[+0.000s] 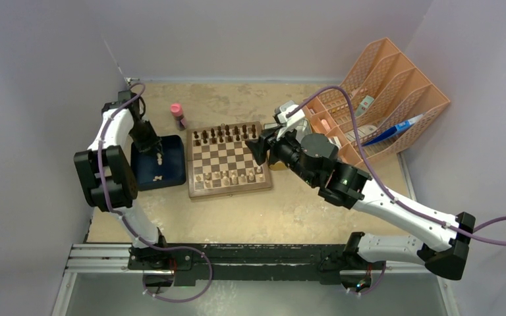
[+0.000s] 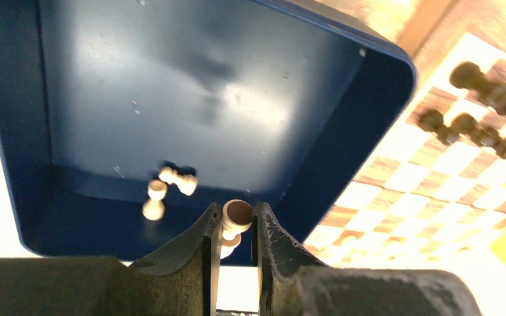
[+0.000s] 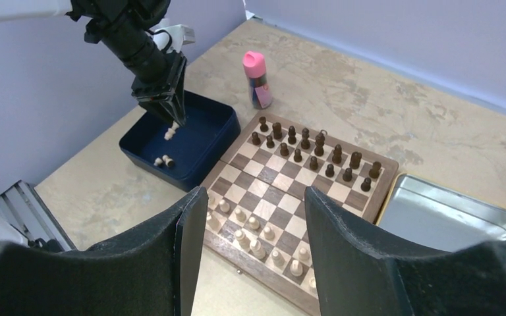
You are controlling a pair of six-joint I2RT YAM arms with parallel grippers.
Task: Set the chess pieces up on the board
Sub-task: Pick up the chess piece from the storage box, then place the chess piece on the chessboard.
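I'm clenching the left pincer (image 2: 236,224) on a pale piece (image 2: 238,212) over the tray (image 2: 13,131), planning a straight lift (right pincer (image 3: 253,197) released).

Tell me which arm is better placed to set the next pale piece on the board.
Left. The left end effector is shut on a pale piece over the blue tray beside the board. The right end effector is open and empty.
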